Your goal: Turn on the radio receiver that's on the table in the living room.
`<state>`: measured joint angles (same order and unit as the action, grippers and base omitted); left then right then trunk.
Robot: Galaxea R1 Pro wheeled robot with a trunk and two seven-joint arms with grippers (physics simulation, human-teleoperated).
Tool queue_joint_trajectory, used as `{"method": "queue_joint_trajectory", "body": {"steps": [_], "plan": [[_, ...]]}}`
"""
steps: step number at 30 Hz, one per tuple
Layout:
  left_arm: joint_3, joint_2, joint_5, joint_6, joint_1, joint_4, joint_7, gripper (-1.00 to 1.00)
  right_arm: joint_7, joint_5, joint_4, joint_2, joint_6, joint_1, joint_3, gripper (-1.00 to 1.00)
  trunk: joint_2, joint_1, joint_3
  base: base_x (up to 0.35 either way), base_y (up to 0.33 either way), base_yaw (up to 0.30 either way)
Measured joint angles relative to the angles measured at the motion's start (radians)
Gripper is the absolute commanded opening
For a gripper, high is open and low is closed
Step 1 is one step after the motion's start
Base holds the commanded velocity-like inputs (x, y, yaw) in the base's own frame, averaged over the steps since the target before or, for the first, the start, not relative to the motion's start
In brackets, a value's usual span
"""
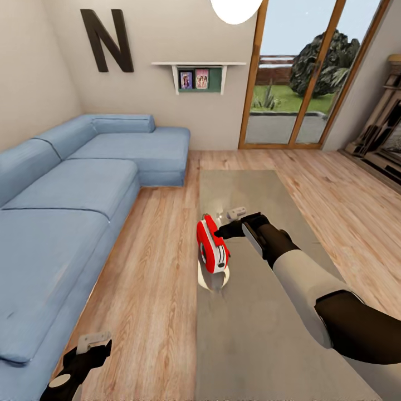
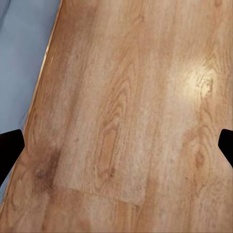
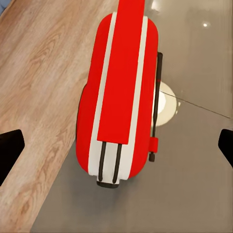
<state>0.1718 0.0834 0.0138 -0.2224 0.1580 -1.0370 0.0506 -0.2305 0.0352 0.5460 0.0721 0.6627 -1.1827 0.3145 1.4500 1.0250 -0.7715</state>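
Observation:
The bright-red radio receiver stands on edge near the left side of the long glossy grey table. In the right wrist view the radio shows its red top with white trim, and a thin dark antenna runs along one side. My right gripper is open just right of the radio, one fingertip at or very near its upper end. Its dark fingertips sit wide apart with the radio ahead between them. My left gripper hangs open low over the wood floor, away from the table.
A blue L-shaped sofa runs along the left, with a strip of plank floor between it and the table. Wood-framed glass doors stand at the back. A dark fireplace is at the far right. A pendant lamp hangs overhead.

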Motion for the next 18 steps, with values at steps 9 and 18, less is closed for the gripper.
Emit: {"method": "queue_joint_trajectory", "body": {"steps": [9,18], "plan": [[0.000,0.000,0.000,0.000,0.000,0.000,0.000,1.00,-0.011,0.002,-0.001,0.000,-0.030,0.000,0.000,1.00,0.000,0.000,-0.015,0.000,0.000,0.000],[0.000,0.000,0.000,0.000,0.000,0.000,0.000,1.00,-0.011,0.003,-0.001,0.000,-0.059,0.000,0.000,1.00,0.000,0.000,-0.029,0.000,0.000,0.000]]}}
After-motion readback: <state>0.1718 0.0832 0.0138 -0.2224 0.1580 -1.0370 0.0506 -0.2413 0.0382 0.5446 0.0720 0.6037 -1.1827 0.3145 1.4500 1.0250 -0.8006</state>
